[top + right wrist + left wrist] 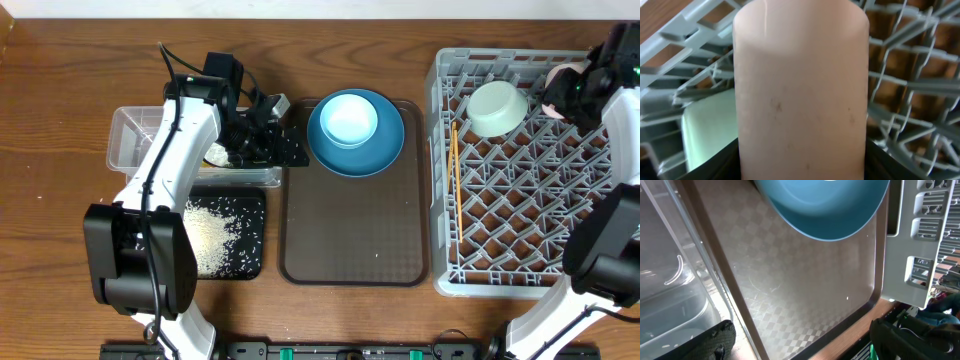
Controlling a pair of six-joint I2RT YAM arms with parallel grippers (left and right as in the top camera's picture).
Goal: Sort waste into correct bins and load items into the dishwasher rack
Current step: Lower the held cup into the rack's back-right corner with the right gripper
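Clamped on a pink cup [568, 68], the right gripper [565, 90] is seen from overhead above the far right corner of the dishwasher rack [500, 285]. A mint-green bowl [497, 107] is lodged in the rack's far row just beside the cup. The chopsticks [453, 160] are laid along the rack's left wall. Most of the lattice nearer the front edge is left bare. The left gripper [290, 145] is held with its jaws spread wide and nothing between them. It is poised over the seam between the right end of the clear tub [115, 140] and the left rim of the brown tray [350, 270]. The blue plate-bowl [355, 150], with a pale cup [348, 118] inside, is set at the tray's far edge, and the near half of the tray is uncovered. Rice grains [215, 235] are spread in the black tray [258, 262], in front of the tub.

From the left wrist, the two dark fingers [715, 340] are seen far apart at the lower corners. Bare tray surface is framed between the tub wall, the plate-bowl's rim and the rack's corner.

From the right wrist, the cup is seen upright and fills the middle of the view, with dark finger edges pressed against its lower sides. The mint bowl and the grey pegs are visible behind it.
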